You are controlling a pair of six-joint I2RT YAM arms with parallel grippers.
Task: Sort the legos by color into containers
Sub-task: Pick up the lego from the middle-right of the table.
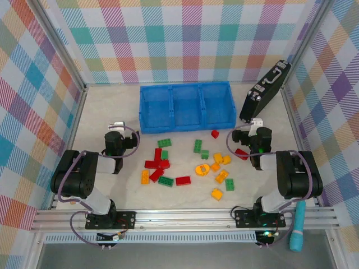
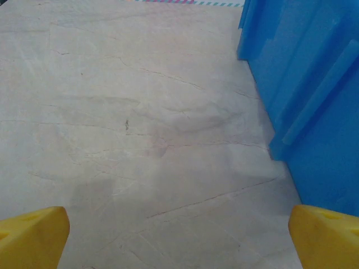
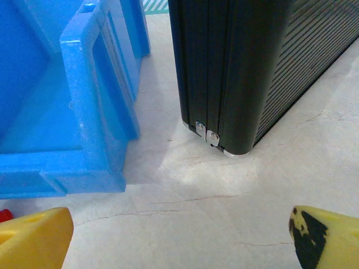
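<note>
Top external: 0 sorted, whole job left, by the look of it.
Bin w/ 3 compartments looks empty; approx 20 legos (red, green, yellow-orange) lie loose on table btwn the arms, in front of bin, 1 red close to its wall. Left gripper & right gripper both spread wide, nothing held; right faces gap btwn bin & case.

Brightly and evenly lit from overhead, without harsh glare. Crisp in the top view, with soft, faint shadows beside the blue bin and under the arms; little distortion at the edges. Softer in the wrist views: pale sheen on the tabletop mid-frame, dim shadow along the bin's base, yellow fingertips blurred in the bottom corners.
</note>
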